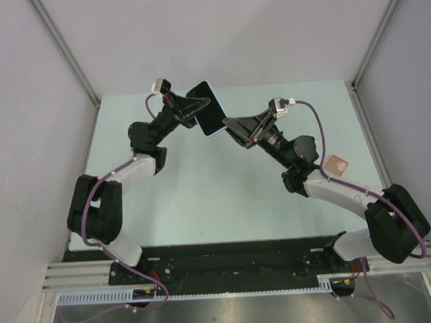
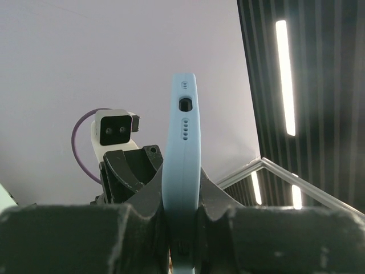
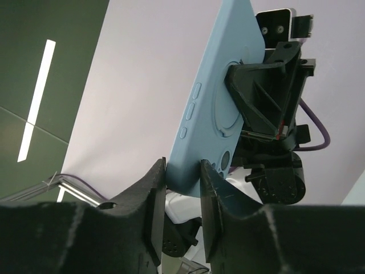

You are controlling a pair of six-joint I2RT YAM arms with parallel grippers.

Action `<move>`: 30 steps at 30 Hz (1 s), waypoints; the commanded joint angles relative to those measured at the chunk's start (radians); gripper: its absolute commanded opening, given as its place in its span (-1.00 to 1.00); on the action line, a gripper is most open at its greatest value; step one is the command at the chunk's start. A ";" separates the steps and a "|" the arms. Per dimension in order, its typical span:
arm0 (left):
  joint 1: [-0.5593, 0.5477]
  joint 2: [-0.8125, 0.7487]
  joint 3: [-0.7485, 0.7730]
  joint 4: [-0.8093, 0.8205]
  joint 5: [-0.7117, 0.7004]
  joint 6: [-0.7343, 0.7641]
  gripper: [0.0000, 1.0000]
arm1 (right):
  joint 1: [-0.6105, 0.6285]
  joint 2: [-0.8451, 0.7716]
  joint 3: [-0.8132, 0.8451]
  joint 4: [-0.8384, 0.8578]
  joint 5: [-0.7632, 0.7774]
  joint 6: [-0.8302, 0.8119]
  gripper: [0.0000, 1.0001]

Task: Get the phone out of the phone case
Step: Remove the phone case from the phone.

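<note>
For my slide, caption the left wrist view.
Left claw pinches light-blue rubbery phone case edge-on, port end up.

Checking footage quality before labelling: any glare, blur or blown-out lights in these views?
Left wrist: ceiling light strips blown out, left fingers soft, phone case sharp. Right wrist: one bright strip, right fingers blurred. Top external: evenly lit, no glare.

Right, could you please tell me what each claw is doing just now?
Left claw: closed on the phone case.
Right claw: straddling one end of the case; whether it grips cannot be told.
</note>
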 commanded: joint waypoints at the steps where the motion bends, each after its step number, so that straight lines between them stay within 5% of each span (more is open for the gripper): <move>1: 0.000 -0.032 -0.011 0.404 -0.041 -0.031 -1.00 | 0.002 -0.064 0.037 0.509 0.016 0.064 -0.29; 2: 0.002 -0.032 -0.013 0.404 -0.042 -0.031 -1.00 | 0.002 -0.062 0.035 0.509 0.016 0.067 -0.13; 6: 0.002 -0.032 -0.013 0.404 -0.041 -0.031 -1.00 | 0.000 -0.067 0.031 0.509 0.019 0.063 -0.22; 13: 0.002 -0.035 -0.003 0.404 -0.044 -0.034 -1.00 | -0.001 -0.058 0.026 0.509 0.016 0.066 -1.00; 30: -0.035 -0.150 0.144 0.406 0.019 -0.086 -1.00 | 0.020 0.076 -0.020 0.515 0.125 0.272 -1.00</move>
